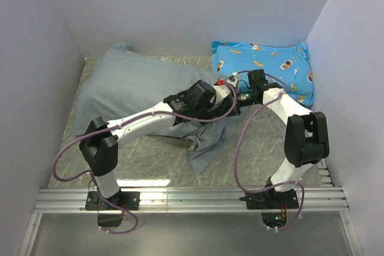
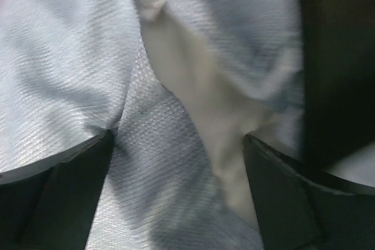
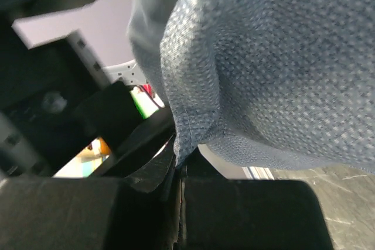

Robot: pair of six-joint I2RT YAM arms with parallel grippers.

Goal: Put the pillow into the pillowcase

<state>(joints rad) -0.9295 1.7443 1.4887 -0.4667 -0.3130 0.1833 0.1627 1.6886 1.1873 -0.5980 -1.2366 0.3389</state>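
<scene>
While the right gripper (image 3: 179, 171) is clamped on a fold of the pillowcase (image 1: 132, 85), pinching the grey-blue cloth near a seam, the left gripper (image 2: 179, 139) stands with its jaws spread wide and grips nothing; cloth lies between and beneath its fingers. Pillowcase: sprawled from the back-left of the table (image 1: 150, 160) to the centre, swollen at the back-left end, with a limp flap trailing toward the near edge. Pillow (image 2: 199, 103): not separable from above. The left wrist view shows a pale cream strip between two grey-blue folds, taken to be the pillow at the case's mouth, though an inner face of the cloth cannot be ruled out. Judgement: pillow largely inside, mouth untidy. Risk 1: only one pinch holds the case, so a pull by the right arm may drag case and pillow together across the table instead of drawing cloth over the pillow. Risk 2: if the left jaws close where they are, they may catch pillow and case in one bite, and any tug then hauls the filling back out. Risk 3: the two wrists sit nearly touching above the flap, so a sideways move by either could knock the other or snag a purple cable. Risk 4: the bright blue cushion (image 1: 264, 67) lies just behind the right arm and could be shoved by a backward swing.
</scene>
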